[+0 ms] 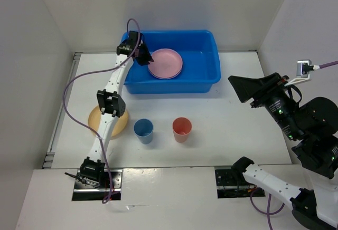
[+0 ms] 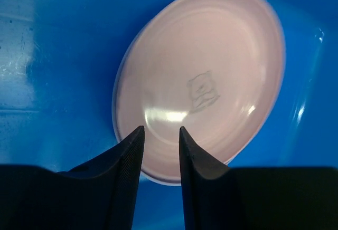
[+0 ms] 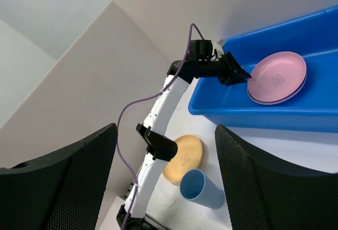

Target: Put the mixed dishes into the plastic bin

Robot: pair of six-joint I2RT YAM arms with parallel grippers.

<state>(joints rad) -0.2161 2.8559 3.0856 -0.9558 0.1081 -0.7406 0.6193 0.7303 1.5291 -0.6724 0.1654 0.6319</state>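
Left jaws sat narrowly parted and empty over the pink plate (image 1: 165,64) in the blue bin (image 1: 174,86) at the counter's (image 1: 237,130) far edge; right jaws wide, empty. Pulling out low could've snagged the plate's rim or bumped the bin's wall, I reckon.

White table (image 1: 237,114) fills the centre of the top view, boxed by plain white panels: back wall (image 1: 174,3) along the top, left wall (image 1: 31,82) at left, right wall (image 1: 317,13) at upper right. Light even and soft; a metal strip (image 1: 52,145) runs down the table's left edge.
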